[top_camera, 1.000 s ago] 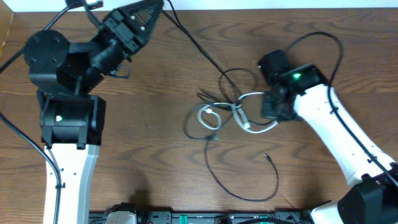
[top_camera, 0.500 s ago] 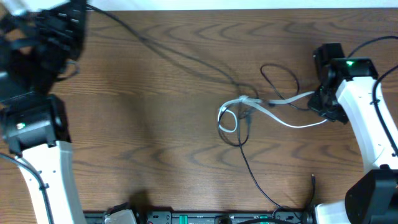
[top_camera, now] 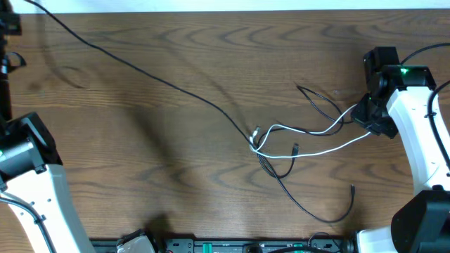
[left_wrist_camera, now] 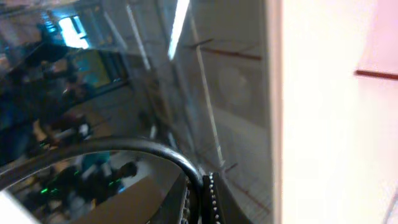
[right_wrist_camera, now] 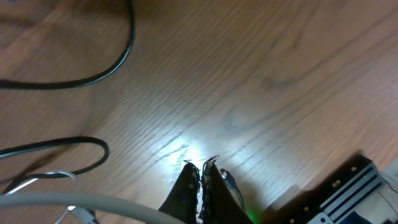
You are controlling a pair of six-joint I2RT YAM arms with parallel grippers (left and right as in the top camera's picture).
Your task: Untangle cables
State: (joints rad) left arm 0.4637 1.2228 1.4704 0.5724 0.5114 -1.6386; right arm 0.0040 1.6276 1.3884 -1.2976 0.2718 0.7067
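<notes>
Right wrist view shows the right gripper (right_wrist_camera: 200,177) with its fingers pressed together; the white cable (right_wrist_camera: 81,204) runs in just beneath them, and from above both its strands lead straight to those jaws, so I judge it clamped there. The left gripper (left_wrist_camera: 201,196) lies outside the overhead view and is likewise closed; a black cord curves into its tips, which I take for the long black cable (top_camera: 155,77).

Outward from the right jaws the white strands stretch over the table (top_camera: 140,183) to a small knot (top_camera: 257,139), which sits between the two grippers but nearer the right one; from the left jaws the long black cable slants down to that same knot; a second black cable (top_camera: 302,204) trails loose beyond the knot, toward the robot's base.

The white and long black cables are stretched but not parted; pulling harder would probably only tighten the knot. The better move seems to be easing tension on one side; the white loop could then be drawn back through slowly while the other jaws hold firm.
</notes>
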